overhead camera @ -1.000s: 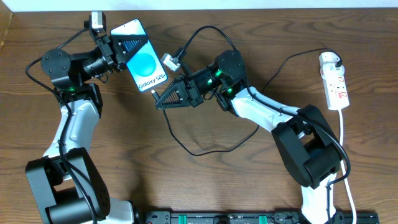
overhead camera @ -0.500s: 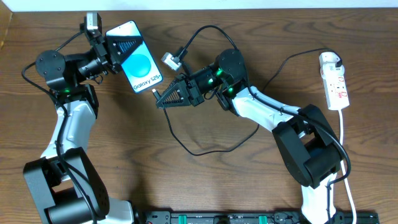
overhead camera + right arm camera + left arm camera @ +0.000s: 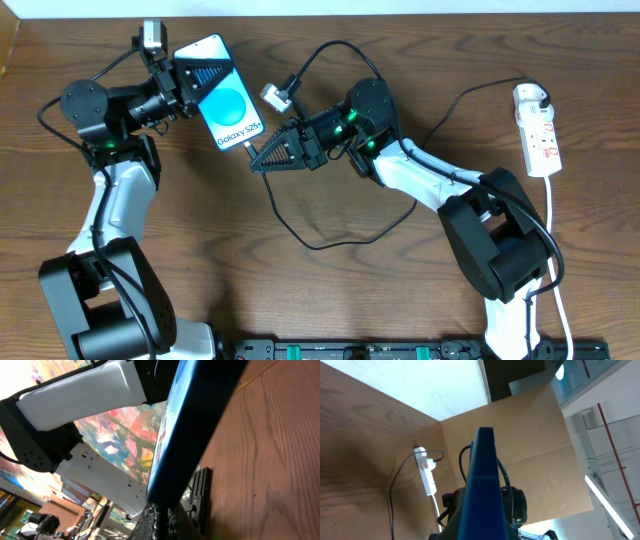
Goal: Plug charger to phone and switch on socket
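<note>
My left gripper (image 3: 188,75) is shut on the phone (image 3: 225,92), a blue-screened smartphone with "Galaxy" text, held tilted above the table at upper left. In the left wrist view the phone (image 3: 482,490) shows edge-on, filling the centre. My right gripper (image 3: 256,162) is shut on the small plug tip of the charger (image 3: 300,235), a thin black cable, and the tip touches the phone's lower end. In the right wrist view the phone's dark edge (image 3: 200,425) meets the jaws (image 3: 162,515). The socket (image 3: 537,128) is a white power strip at far right, with the charger's white plug in its top end.
The charger cable loops over the table between the arms and runs up and right to the socket. A white cord (image 3: 553,250) runs down from the socket along the right edge. A black rail (image 3: 400,350) lies along the front edge. The socket also shows in the left wrist view (image 3: 425,472).
The left gripper and phone shifted slightly left, then back a little. The right gripper stays at the phone's lower end with the plug tip.
</note>
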Available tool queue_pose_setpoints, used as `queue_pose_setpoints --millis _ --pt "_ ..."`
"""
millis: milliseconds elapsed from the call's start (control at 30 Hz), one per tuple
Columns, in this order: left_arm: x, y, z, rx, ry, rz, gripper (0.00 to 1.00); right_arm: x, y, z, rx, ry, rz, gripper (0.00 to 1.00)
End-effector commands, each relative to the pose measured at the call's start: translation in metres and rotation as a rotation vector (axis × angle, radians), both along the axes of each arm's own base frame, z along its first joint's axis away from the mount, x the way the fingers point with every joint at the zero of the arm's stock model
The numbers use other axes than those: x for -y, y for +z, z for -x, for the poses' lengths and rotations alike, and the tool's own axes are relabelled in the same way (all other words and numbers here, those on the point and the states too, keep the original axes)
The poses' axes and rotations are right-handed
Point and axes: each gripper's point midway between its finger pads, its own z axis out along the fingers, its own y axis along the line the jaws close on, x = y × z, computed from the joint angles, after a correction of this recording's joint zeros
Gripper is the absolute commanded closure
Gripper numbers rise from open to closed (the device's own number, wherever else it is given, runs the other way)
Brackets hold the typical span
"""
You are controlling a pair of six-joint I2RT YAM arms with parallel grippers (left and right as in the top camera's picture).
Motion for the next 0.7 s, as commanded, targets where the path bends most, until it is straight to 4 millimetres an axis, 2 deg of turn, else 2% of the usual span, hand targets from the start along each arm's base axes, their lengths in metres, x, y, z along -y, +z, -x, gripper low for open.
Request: queue_pose_setpoints --millis 0,667 --pt "0.002 0.009 0.003 0.05 -0.009 -0.02 0.92 -0.001 0.003 -0.004 0.019 -0.02 -0.018 0.99" --pt "0.013 0.009 0.005 0.058 -0.037 -0.023 0.92 -0.002 0.003 -0.006 0.01 -0.032 -0.017 0.99"
